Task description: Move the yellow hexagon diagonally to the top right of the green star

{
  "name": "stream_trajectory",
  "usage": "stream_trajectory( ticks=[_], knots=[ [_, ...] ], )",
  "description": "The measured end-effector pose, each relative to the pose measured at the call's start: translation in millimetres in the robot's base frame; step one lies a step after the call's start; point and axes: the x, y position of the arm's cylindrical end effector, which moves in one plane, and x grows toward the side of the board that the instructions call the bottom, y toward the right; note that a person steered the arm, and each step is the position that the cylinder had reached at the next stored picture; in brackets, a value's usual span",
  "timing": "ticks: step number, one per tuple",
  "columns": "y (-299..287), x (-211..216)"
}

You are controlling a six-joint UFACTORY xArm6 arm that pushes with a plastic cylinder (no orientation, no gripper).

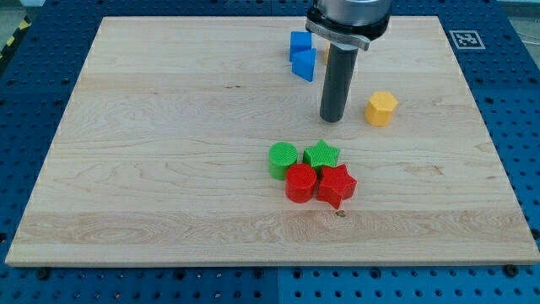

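The wooden board [169,127] takes up nearly the whole view, lying on a blue perforated bench [523,110]. Over its top edge, right of centre, the arm's dark rod comes straight down; there are no jaws on it to open or close, only the tip [331,119] resting on the wood.

Next in size is the cluster just below the middle of the board: the green cylinder [283,159], green star [321,154], red cylinder [300,182] and red star [336,185], all packed touching. Two blue blocks [302,54] sit near the top edge, just left of the rod, with a sliver of something yellow behind it that I can't identify.

Smallest, and the one that matters, is the yellow hexagon [381,108]: just beside the tip toward the right edge, up and right of the green star already, but some way off.

To my eye, the tidy move is to bring the tip round to the hexagon's upper-right side and nudge it gently down-left, stopping short so the star isn't knocked.
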Motion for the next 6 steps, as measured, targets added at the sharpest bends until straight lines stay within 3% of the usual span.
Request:
stream_trajectory(
  ticks=[3, 4, 6],
  knots=[
    [49.2, 33.8],
    [75.9, 27.8],
    [66.3, 10.3]
  ],
)
